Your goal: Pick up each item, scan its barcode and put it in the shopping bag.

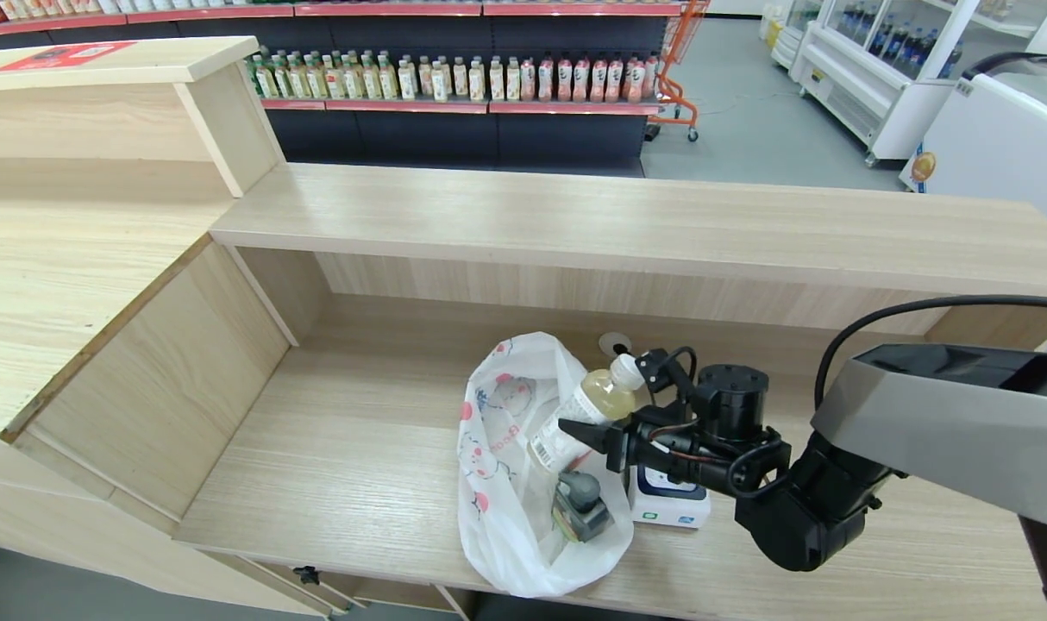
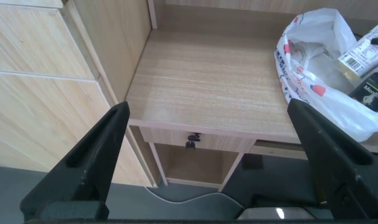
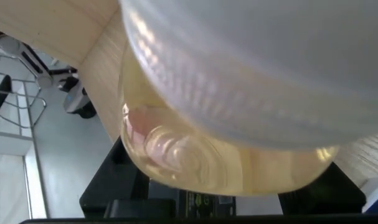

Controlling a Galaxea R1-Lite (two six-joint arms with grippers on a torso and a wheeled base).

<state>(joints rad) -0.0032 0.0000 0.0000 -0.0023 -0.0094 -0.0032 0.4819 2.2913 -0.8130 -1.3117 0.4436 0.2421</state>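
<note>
A clear bottle (image 1: 586, 412) of pale yellow drink, with a white cap and a printed label, hangs tilted over the mouth of the white shopping bag (image 1: 499, 448). My right gripper (image 1: 591, 434) is shut on the bottle's middle, and the bottle (image 3: 226, 155) sits close against the right wrist camera. A dark item (image 1: 580, 507) lies inside the bag. My left gripper (image 2: 207, 162) is open and holds nothing, out past the counter's front edge. From there the bag (image 2: 313, 81) and the bottle (image 2: 363, 53) show at the far side.
A white and blue box (image 1: 668, 504) stands on the wooden counter (image 1: 360, 448), touching the bag's right side. A raised ledge (image 1: 627, 224) runs along the back and a side panel (image 1: 170, 379) closes the left. A cable hole (image 1: 614, 343) sits behind the bag.
</note>
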